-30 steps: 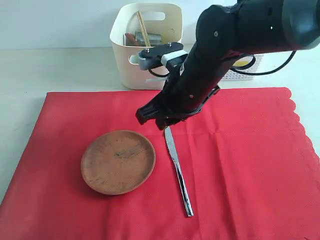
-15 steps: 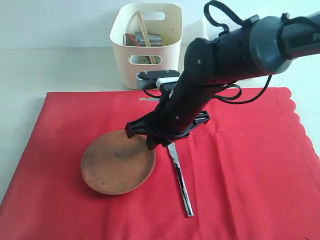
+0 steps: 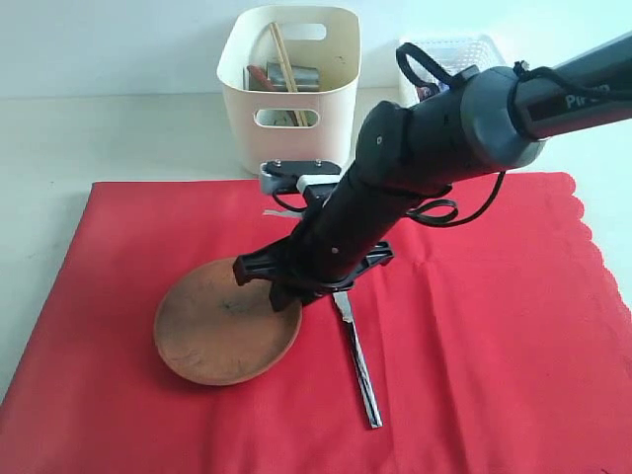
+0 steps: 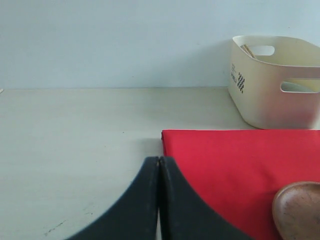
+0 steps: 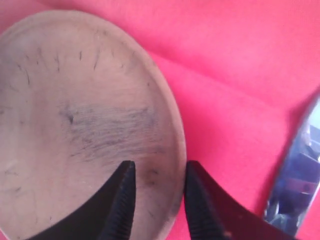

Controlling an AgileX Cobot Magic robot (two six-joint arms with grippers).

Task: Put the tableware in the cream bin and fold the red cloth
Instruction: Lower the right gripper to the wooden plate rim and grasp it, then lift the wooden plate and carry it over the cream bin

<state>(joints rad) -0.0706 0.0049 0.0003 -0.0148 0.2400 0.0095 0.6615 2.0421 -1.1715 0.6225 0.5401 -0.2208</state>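
Fabric fills the near ground: the red cloth (image 3: 494, 346) lies flat, its near edge running out of the exterior view at 6 o'clock and its scalloped edge down the 3 o'clock side. On it, toward 7 o'clock, sits the round brown plate (image 3: 212, 341), well inside the cloth's 9 o'clock edge. Just beside the plate, toward 3 o'clock, lies the silver knife (image 3: 357, 360), lengthwise near to far and apart from the plate's rim by a thin strip of red. From the knife out to the scallops you have a wide stretch of bare fabric. Your right gripper (image 5: 160, 167) is down at the plate's rim on the side toward 2 o'clock, jaws a narrow way apart and astride that rim, one finger over the plate's inside and the other over its outer edge; whether they touch the wood you cannot tell from these views. The arm slants over the knife's far end. Your left gripper (image 4: 159, 165) has its fingers pressed together, holding nothing, over pale table (image 4: 75, 150) just off a corner of the cloth. Past the cloth's far edge at 12 o'clock stands the cream bin (image 3: 291, 128), wooden chopsticks (image 3: 282, 54) leaning inside. At 1 o'clock, partly behind the arm, is a white lattice basket (image 3: 464, 47).
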